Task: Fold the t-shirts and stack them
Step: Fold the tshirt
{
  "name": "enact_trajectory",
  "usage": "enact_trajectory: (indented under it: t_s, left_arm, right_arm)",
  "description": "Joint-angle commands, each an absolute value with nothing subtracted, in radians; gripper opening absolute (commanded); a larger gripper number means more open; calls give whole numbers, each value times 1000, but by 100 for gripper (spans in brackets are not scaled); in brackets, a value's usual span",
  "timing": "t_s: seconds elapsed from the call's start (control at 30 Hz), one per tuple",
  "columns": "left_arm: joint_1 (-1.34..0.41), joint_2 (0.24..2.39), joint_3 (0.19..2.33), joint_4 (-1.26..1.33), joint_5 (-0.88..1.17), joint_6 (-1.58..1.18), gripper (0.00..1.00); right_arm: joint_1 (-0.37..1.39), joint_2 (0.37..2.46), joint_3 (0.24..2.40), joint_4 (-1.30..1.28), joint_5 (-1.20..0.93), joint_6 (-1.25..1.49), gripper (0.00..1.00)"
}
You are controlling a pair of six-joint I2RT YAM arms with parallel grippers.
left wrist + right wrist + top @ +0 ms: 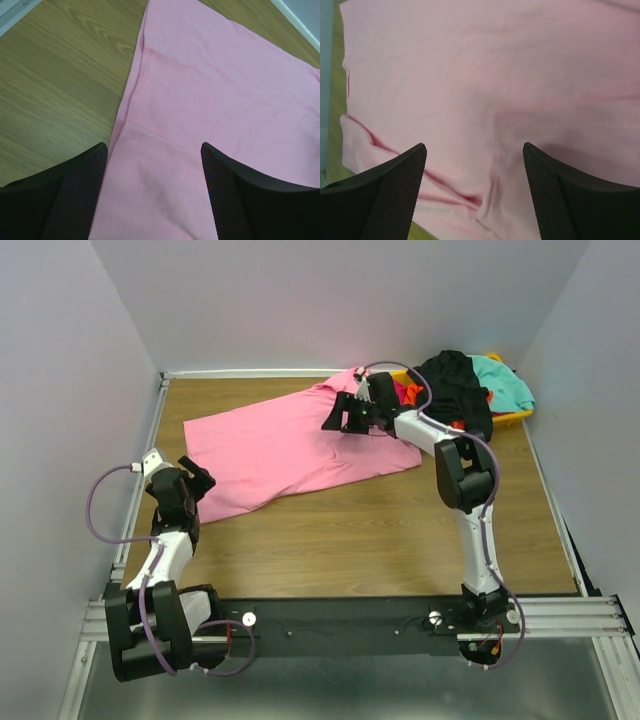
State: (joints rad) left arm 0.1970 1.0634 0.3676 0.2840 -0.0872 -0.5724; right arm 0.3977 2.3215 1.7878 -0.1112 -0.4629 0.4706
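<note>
A large bright pink t-shirt [290,445] lies spread across the wooden table. It covers the middle and right of the left wrist view [210,100] and nearly fills the right wrist view [495,75]. My left gripper [198,478] is open, just above the shirt's near-left hem edge, nothing between its fingers [65,195]. My right gripper [338,417] is open above the shirt's upper right part, where the cloth is wrinkled [485,200]. Black [455,385], teal [505,380] and orange-red [408,392] shirts are heaped at the back right.
A yellow bin [510,418] holds the heap of shirts at the back right corner. White walls enclose the table [350,540] on three sides. Bare wood shows in front of the pink shirt.
</note>
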Motion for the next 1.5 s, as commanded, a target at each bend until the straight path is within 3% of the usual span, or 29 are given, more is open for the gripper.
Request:
enact_trajectory:
  t_s: [0.0,0.23,0.4,0.8,1.2,1.4,1.47]
  left_arm:
    - [192,1048,362,305,-66,-563,83]
    - [43,1005,386,273,-161,-578,83]
    - [-77,1035,413,258,-221,-598,83]
    - [-124,1065,420,227,-293,-621,83]
    - [-126,1051,422,215,-279,-618,83]
    - [-126,1029,413,219,-278,-632,83]
    - [-126,1035,417,219,-275,-635,83]
  right_arm:
    - [400,2172,1663,-114,-413,439,85]
    - [371,1899,1323,-114,-137,436,91]
    - [255,1761,1123,-112,-78,448,91]
    - [126,1773,1066,-112,-63,456,91]
    - [117,1847,1075,-114,-26,462,82]
    - [112,1873,1080,-113,-31,468,60]
    - [112,1878,1078,-114,-38,465,49]
